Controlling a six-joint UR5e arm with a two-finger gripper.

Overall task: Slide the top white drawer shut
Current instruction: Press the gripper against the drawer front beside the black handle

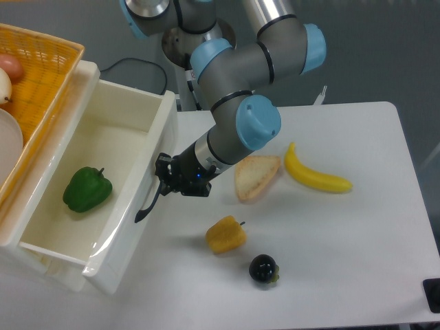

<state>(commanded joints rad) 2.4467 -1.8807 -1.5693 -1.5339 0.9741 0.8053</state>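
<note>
Bench of plain white laminate fills the right and lower part of the view, its far right corner rounded. At its left edge stands the large glossy white plastic box-shaped top drawer, pulled well out and open to the camera, its front panel facing the middle of the bench. The grey and pale-blue jointed robot arm comes down from the far edge of the bench and bends left toward that front panel. An orange wicker basket sits above the drawer at the far left corner of the view, with pale rounded things inside that are cut off by the edge.

The black two-finger pincer is right at the drawer's front, touching the curved black handle near its upper end; whether its fingers are spread or pinched on the handle cannot be told, as they are dark and merge with it.

A green bell pepper lies inside the drawer, toward its left wall. On the bench, just right of the pincer, lies a slice of pale bread, and beside that a yellow banana. Nearer the front edge are a yellow bell pepper and a small glossy black round fruit.
</note>
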